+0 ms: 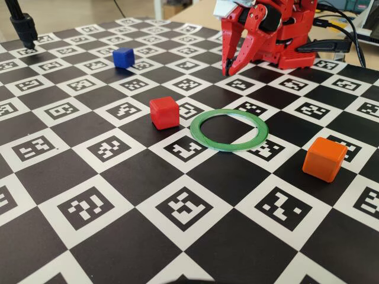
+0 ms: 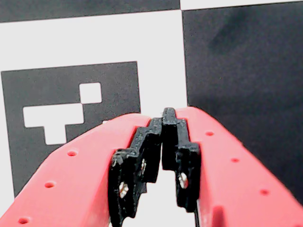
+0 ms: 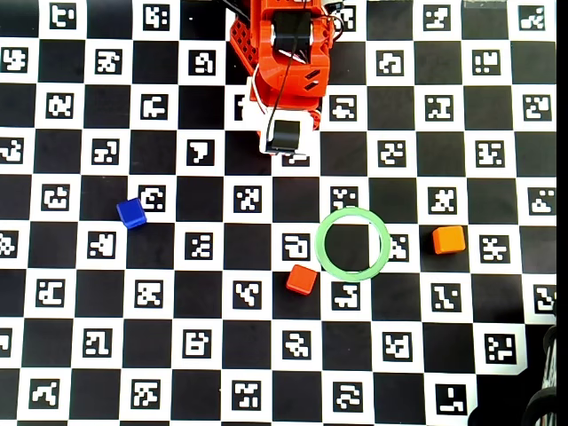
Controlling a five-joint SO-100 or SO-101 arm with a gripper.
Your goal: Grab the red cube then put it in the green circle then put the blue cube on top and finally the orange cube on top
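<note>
The gripper (image 1: 227, 72) is seen clenched and empty near the arm's base, tips meeting in the wrist view. The red cube (image 1: 164, 112) is located just beside the green circle (image 1: 229, 129), outside it. The blue cube (image 1: 123, 57) and orange cube (image 1: 324, 158) are found well apart.

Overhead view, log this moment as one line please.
stage: start | gripper: shut, empty, near base | red cube: beside green circle | blue cube: far | orange cube: apart

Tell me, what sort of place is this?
Probably a robotics lab bench: a black-and-white checkered board of printed marker codes, a red plastic robot arm, small coloured plastic cubes, cables behind.
</note>
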